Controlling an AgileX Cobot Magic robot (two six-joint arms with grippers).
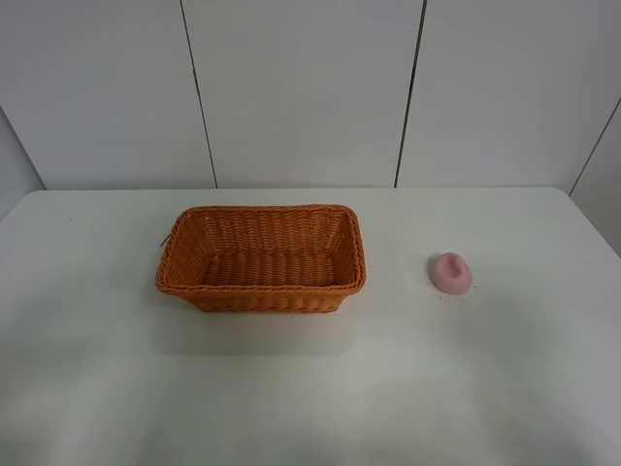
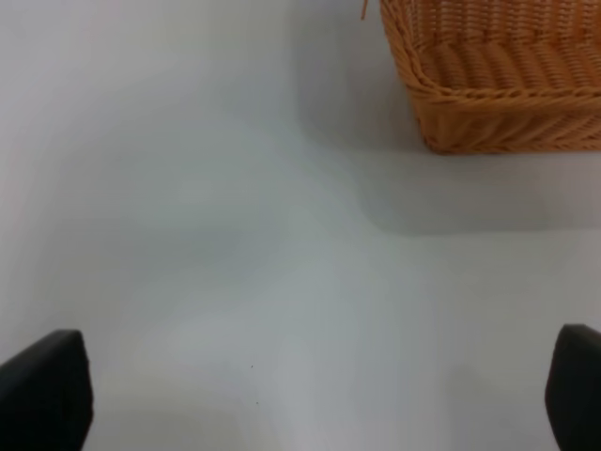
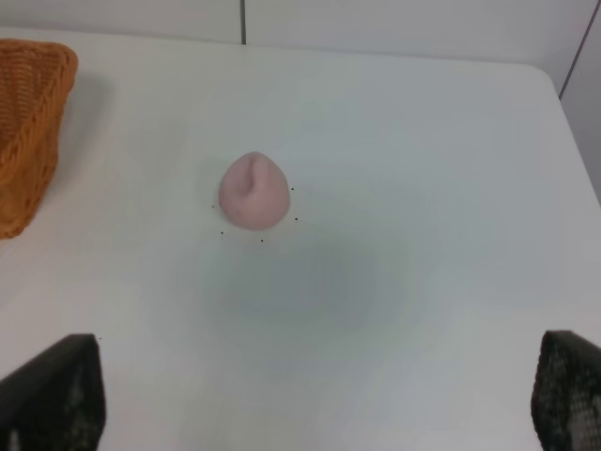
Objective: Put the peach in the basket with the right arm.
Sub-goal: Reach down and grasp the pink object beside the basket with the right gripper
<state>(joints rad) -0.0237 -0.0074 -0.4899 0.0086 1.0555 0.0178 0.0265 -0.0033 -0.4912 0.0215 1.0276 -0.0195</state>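
Spanning the scene, the flat white table (image 1: 291,388) carries the rectangular orange-brown woven wicker basket (image 1: 262,296) near its middle, open side up. The black two-fingered left gripper (image 2: 310,390) hangs over bare tabletop near a basket corner, fingers spread wide, holding nothing. The black right gripper (image 3: 310,395) is likewise spread. The small rounded pink toy peach (image 1: 451,273) lies on the table, right of the basket and apart from it.

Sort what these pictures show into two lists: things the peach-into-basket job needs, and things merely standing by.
Needed for the job:
peach
basket
right pincer, open, short of the peach

Merely standing by:
left pincer, open, holding nothing
table
wall panels
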